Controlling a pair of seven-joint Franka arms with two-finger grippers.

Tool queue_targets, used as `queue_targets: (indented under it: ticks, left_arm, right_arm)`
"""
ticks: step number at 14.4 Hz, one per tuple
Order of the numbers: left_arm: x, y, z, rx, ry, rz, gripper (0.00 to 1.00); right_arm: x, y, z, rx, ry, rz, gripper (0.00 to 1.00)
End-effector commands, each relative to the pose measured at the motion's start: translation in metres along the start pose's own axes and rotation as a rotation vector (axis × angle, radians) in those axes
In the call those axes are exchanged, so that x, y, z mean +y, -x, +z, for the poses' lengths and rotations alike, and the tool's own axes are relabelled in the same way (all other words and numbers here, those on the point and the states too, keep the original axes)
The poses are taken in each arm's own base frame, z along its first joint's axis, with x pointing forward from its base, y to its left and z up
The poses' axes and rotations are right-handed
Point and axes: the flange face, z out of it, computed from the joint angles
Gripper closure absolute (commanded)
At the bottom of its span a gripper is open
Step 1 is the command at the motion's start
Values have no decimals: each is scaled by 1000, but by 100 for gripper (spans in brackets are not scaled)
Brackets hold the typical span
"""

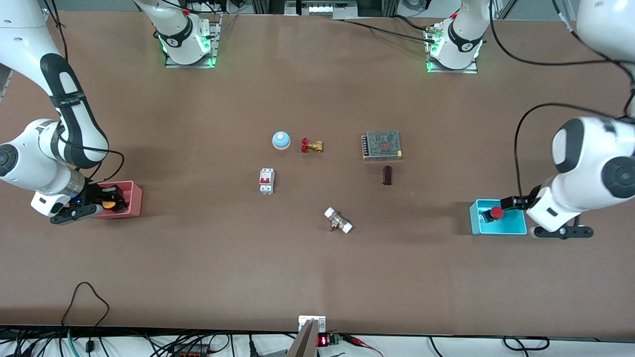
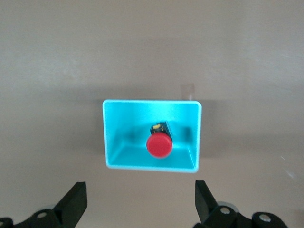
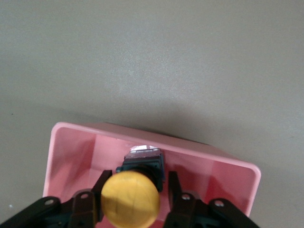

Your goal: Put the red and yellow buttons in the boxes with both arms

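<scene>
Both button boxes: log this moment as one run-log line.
red round-capped button: in cyan plastic box | left gripper: open, released | yellow round-capped button: between right gripper fingers, inside pink plastic box

A red-capped push button [image 2: 158,145] sits inside the cyan plastic tub [image 1: 475,222] at the left arm's end of the table. A yellow-capped push button [image 3: 130,198] is in, or perhaps just above, the pink plastic tub [image 1: 134,201] at the right arm's end.

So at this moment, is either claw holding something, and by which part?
Right claw is letting go of the yellow button, inside the pink box. Left claw is open, holding nothing.
</scene>
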Motion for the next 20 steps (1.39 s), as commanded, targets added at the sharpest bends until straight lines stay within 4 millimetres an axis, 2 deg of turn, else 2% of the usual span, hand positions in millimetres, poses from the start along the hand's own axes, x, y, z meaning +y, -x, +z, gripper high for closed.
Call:
queue_targets:
  ticks: [1, 3, 4, 6, 7, 8, 10, 12, 15, 20]
  left_arm:
    - [13, 5, -72, -13, 0, 29, 0]
    - [18, 9, -124, 15, 11, 22, 0]
    - [19, 9, -140, 41, 20, 21, 0]
    - [24, 12, -163, 76, 85, 26, 0]
    - [24, 21, -179, 95, 99, 24, 0]
    - [26, 25, -181, 92, 97, 27, 0]
    - [27, 34, -179, 31, 98, 37, 0]
    - [30, 39, -185, 29, 94, 43, 0]
    - [34, 46, -191, 18, 91, 50, 0]
    - [34, 56, -196, -7, 80, 50, 0]
  right_arm:
    - [1, -5, 1, 4, 12, -15, 31]
    - [1, -6, -1, 6, 12, -12, 6]
    - [2, -6, -4, 10, 15, -11, 0]
    - [0, -8, -8, 14, 16, -13, 0]
    - [1, -9, -17, 23, 22, -12, 0]
    - [0, -11, -28, 34, 30, -15, 0]
    - [-3, -12, -58, 29, 24, -7, 0]
    - [-16, -14, -99, 19, 18, 47, 0]
    - [-58, -23, -172, 31, 32, 139, 0]
    - [-151, -19, -279, 26, 36, 248, 0]
